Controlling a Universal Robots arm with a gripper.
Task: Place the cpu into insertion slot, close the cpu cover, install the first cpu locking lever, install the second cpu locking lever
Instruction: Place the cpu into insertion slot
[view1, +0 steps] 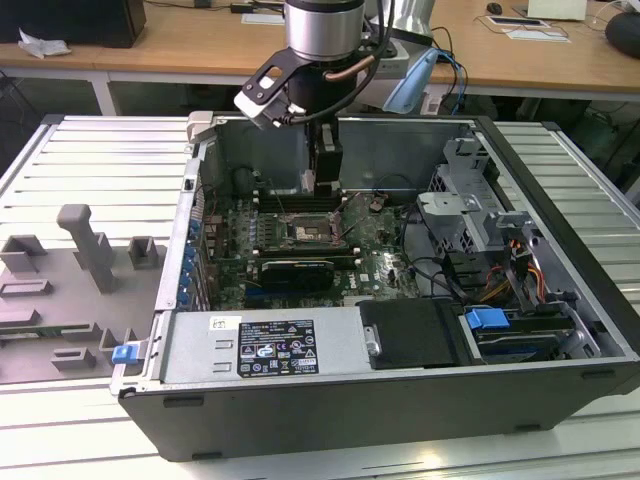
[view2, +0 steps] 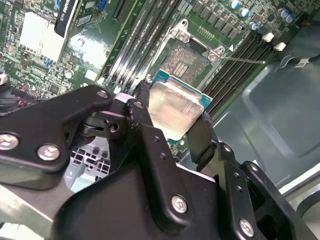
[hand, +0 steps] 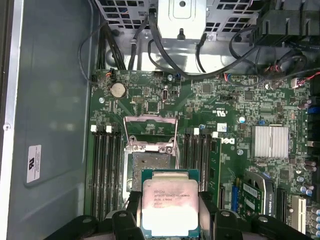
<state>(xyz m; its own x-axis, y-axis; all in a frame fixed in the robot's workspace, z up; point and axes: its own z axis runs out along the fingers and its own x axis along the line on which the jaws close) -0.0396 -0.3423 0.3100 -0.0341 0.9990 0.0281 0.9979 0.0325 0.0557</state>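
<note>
My gripper (view1: 322, 186) reaches down into the open computer case (view1: 560, 330) over the motherboard. It is shut on the cpu (hand: 169, 202), a flat silver-topped chip on a green carrier board, with one black finger on each of two opposite edges. In the second wrist view the cpu (view2: 175, 106) hangs level between the fingers (view2: 142, 117), a little above the board. The insertion slot (hand: 150, 167) lies bare just beside the chip, its dark centre showing (view2: 187, 57). The cpu cover (hand: 150, 131) stands swung up at the socket's far side, and a thin locking lever (view2: 245, 60) sticks out free.
Long black memory slots (hand: 105, 170) flank the socket on both sides. A black card (view1: 295, 270), a power supply (view1: 262, 345), a drive cage (view1: 462, 200) and loose cables (hand: 165, 45) crowd the case. A silver heat sink (hand: 270, 141) sits nearby. Grey fixtures (view1: 88, 245) stand outside.
</note>
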